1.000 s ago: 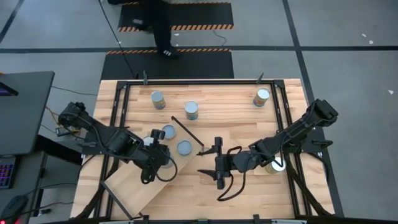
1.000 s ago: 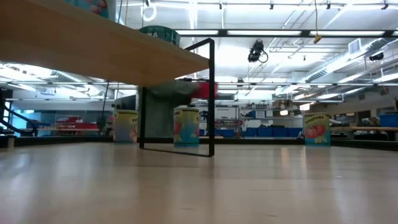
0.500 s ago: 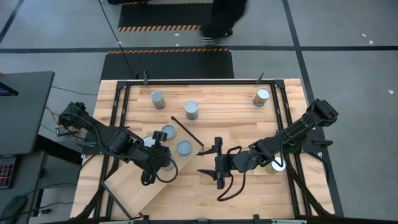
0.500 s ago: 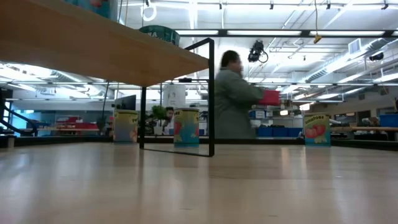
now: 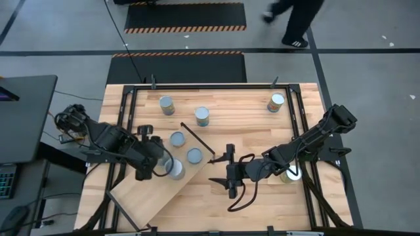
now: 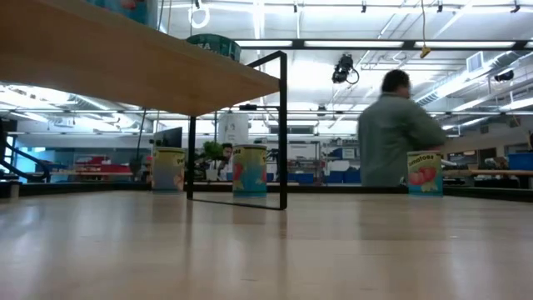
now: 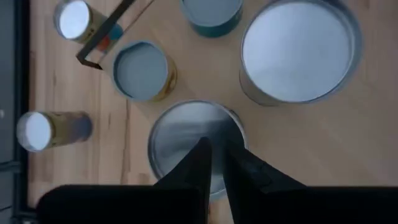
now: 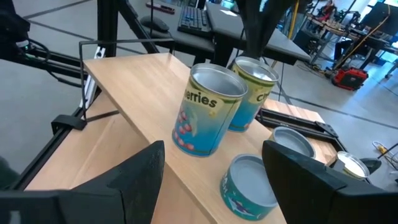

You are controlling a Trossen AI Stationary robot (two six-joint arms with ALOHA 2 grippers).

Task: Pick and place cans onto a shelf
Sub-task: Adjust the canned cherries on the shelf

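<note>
The shelf (image 5: 141, 196) is a light board in a black frame, standing slantwise at the table's near left. Several cans stand on it: a tall one (image 5: 176, 168), two low ones (image 5: 177, 139) (image 5: 194, 155), and a tall one (image 7: 186, 134) under my left gripper. My left gripper (image 7: 216, 148) is shut, pointing down over that can's silver top; it also shows in the right wrist view (image 8: 254, 43). My right gripper (image 5: 216, 170) is open and empty, level, facing the shelf's right end. Three cans (image 5: 167, 105) (image 5: 202, 116) (image 5: 276, 102) stand on the table. My left gripper's shut fingertips (image 7: 205, 144) stand right over the top (image 7: 180, 124) of the tall can, coming from above and pointing down. I cannot tell whether they touch it. The can stands upright on the shelf.
Another can (image 5: 291, 174) stands on the table under my right arm. Black frame rails (image 5: 298, 111) run along the table's sides. A person (image 6: 400, 133) passes behind the far edge. Bare tabletop lies between the shelf and the far cans.
My left gripper has drawn back toward the table's left edge, off the tall can at the shelf's right part, which now stands uncovered. It now hangs over the neighbouring can. A person has walked from left to right behind the table.
</note>
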